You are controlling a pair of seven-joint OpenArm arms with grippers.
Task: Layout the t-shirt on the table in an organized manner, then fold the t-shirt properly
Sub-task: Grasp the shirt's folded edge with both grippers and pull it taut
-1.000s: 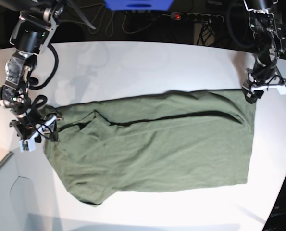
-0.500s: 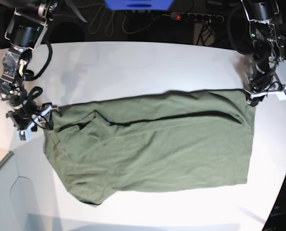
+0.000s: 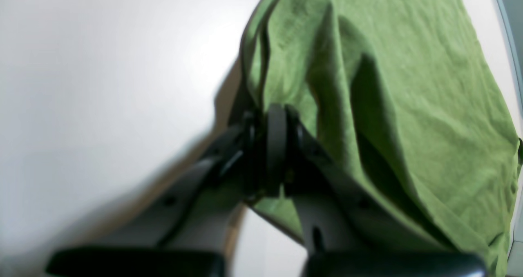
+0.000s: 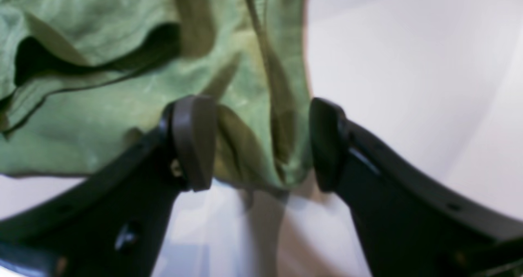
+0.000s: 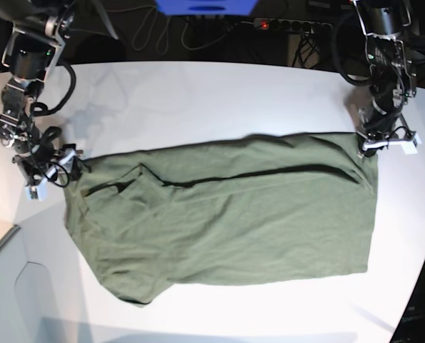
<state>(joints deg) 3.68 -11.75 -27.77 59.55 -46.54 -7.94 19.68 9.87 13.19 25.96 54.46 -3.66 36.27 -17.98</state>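
Observation:
The olive-green t-shirt (image 5: 226,214) lies spread out on the white table (image 5: 198,100), with a long dark fold line across its upper half. At its far right corner my left gripper (image 5: 371,147) stands; in the left wrist view the left gripper (image 3: 269,117) is shut, with the t-shirt (image 3: 408,85) edge pinched between the pads. My right gripper (image 5: 57,170) is at the shirt's left end. In the right wrist view the right gripper (image 4: 261,146) is open, its two pads standing on either side of a raised fold of the t-shirt (image 4: 102,117).
A power strip (image 5: 291,25), cables and a blue object (image 5: 205,7) sit behind the table's far edge. The table's curved edge (image 5: 416,271) runs close to the shirt's right side. A grey surface (image 5: 12,293) adjoins the front left.
The left gripper has closed on the shirt's far right corner and shifted slightly inward. The right gripper has moved toward the table's far side, up to the shirt's left edge.

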